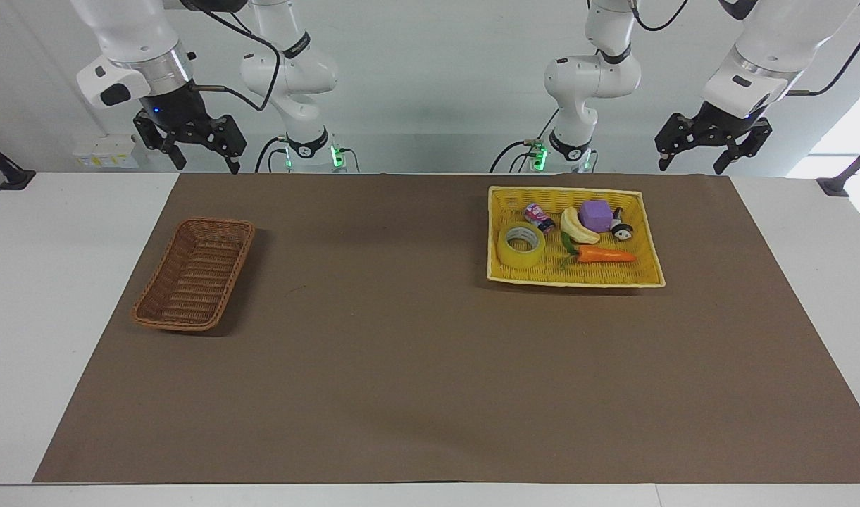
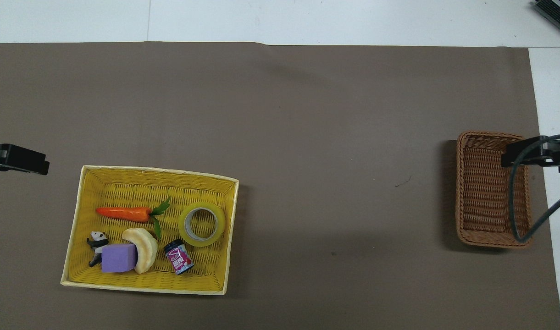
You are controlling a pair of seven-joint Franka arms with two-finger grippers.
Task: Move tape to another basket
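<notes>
Tape lies flat in the yellow tray, at the side toward the basket, with a carrot at its 3 o'clock in the facing view. The brown basket stands well apart, toward the right arm's end of the worktop. Left end effector and right end effector both hang raised, wide open and holding nothing.

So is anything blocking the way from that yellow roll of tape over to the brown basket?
Nothing visible. The tape lies flat in the yellow tray, at its edge toward the brown basket, with only bare brown mat between the two. Both grippers hang open near the robots, holding nothing.
</notes>
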